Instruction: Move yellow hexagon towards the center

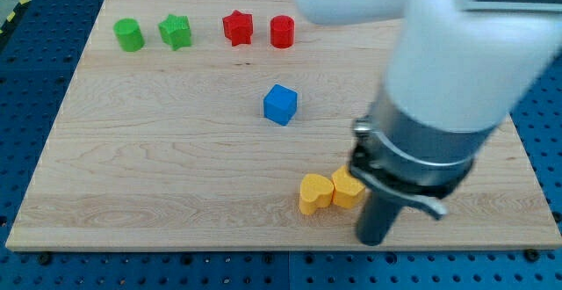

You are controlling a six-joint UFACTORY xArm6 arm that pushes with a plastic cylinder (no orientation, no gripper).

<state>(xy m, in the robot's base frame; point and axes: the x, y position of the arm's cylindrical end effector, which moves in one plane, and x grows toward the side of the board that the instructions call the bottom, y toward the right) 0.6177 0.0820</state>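
Two yellow blocks sit side by side at the view's lower middle. The right one (347,188) looks like the yellow hexagon and is partly covered by the arm. The left one (313,193) looks heart-shaped and touches it. My tip (373,240) rests on the board just below and to the right of the yellow hexagon, a small gap away from it. The large white and grey arm body hides the board at the view's right.
A blue cube (280,104) lies above the yellow pair, near the board's middle. Along the top edge stand a green cylinder (129,34), a green star (176,32), a red star (237,27) and a red cylinder (282,32). The wooden board (158,167) ends close below my tip.
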